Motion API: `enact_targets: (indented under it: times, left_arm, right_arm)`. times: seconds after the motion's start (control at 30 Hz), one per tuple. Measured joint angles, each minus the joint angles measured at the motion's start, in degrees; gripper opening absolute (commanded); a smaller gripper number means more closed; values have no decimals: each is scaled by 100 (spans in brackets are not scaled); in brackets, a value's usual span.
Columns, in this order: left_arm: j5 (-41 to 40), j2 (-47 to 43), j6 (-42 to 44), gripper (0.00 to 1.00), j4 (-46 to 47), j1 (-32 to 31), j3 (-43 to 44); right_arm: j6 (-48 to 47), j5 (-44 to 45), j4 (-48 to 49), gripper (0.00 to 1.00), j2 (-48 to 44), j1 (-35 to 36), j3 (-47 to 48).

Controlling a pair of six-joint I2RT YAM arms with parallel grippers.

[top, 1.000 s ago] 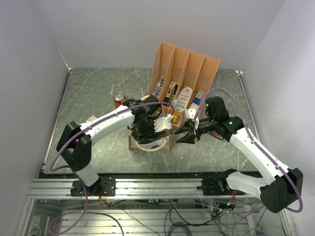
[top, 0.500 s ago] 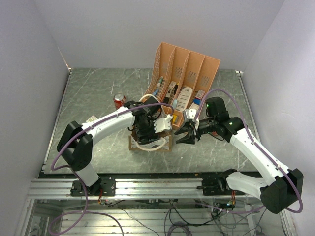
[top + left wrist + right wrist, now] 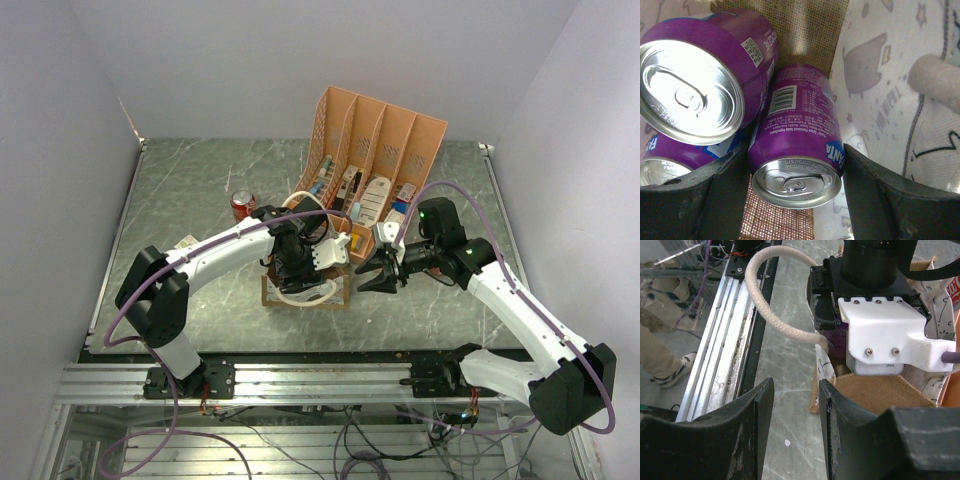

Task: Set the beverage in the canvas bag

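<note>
The canvas bag (image 3: 300, 298) stands at mid-table, tan burlap with a whitish printed wall (image 3: 890, 75) and white rope handles (image 3: 780, 315). My left gripper (image 3: 300, 262) reaches down inside it, and its jaws (image 3: 796, 200) press both sides of a purple Fanta can (image 3: 797, 130) held lid up. Two more purple cans (image 3: 705, 65) are beside it in the bag. My right gripper (image 3: 365, 280) is open and empty just right of the bag. In the right wrist view (image 3: 796, 405) its fingers hang over bare table beside the bag's corner (image 3: 822, 370).
A red can (image 3: 243, 203) stands on the table behind and left of the bag. The tall orange slotted file rack (image 3: 380, 150), holding packets, stands right behind the bag. The aluminium rail (image 3: 730, 340) runs along the table's near edge.
</note>
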Motion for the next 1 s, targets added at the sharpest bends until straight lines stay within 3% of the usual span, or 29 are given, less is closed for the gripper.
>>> enact_targets:
  times: [0.43,1.0]
  left_arm:
    - [-22,-2,-57,71,0,0,-2]
    - [-50,-17,-175,76,2,0,-2]
  right_arm:
    - [0,24,39,41,0,-4,-11]
    - [7,90,85,41,0,-7,-63]
